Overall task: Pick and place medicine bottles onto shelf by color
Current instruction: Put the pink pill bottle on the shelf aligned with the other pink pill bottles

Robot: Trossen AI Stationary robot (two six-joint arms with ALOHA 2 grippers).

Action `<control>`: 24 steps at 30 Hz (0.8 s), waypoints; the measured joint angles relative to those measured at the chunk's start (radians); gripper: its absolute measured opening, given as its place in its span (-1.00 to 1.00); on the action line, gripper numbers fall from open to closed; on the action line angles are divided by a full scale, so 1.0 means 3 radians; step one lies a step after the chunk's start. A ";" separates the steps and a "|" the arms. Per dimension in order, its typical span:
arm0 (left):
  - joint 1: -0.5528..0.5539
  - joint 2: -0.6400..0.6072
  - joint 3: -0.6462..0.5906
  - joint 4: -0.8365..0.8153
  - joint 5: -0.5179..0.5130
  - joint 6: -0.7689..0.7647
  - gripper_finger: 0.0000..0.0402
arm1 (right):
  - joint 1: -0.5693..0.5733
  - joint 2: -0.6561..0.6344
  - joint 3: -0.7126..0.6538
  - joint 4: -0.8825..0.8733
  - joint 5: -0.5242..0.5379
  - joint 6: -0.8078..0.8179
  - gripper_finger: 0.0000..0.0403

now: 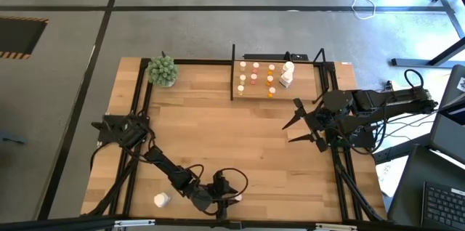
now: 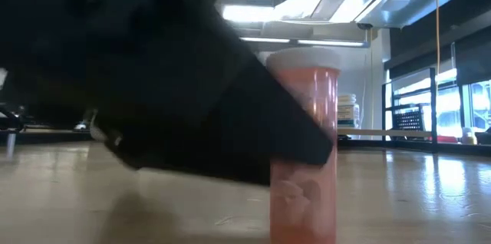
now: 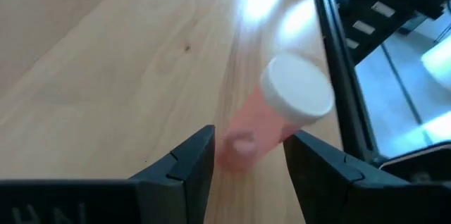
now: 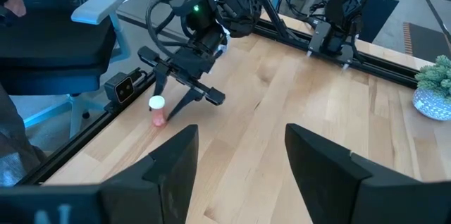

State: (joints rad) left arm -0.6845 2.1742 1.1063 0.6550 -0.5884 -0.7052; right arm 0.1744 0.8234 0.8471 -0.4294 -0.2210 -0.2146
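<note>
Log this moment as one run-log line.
left gripper: jaws open around pink bottle, near table edge | right gripper: open, waiting | shelf: partly filled
</note>
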 joint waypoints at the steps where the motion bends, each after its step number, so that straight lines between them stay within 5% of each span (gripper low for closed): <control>1: 0.0005 0.0000 0.0001 0.0019 -0.0002 0.0001 -0.18 | 0.0000 0.0000 0.0000 0.0001 0.0000 0.0000 0.07; 11: 0.0033 0.0066 0.0003 0.0113 0.0013 0.0005 -0.21 | 0.0000 0.0000 0.0001 0.0001 0.0000 0.0000 0.07; 24: 0.0043 0.0065 0.0004 0.0119 0.0011 0.0004 -0.54 | -0.0001 0.0000 0.0001 0.0002 0.0001 0.0000 0.07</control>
State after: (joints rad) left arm -0.6716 2.1937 1.1076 0.6907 -0.5850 -0.7040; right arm 0.1742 0.8234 0.8474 -0.4290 -0.2208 -0.2146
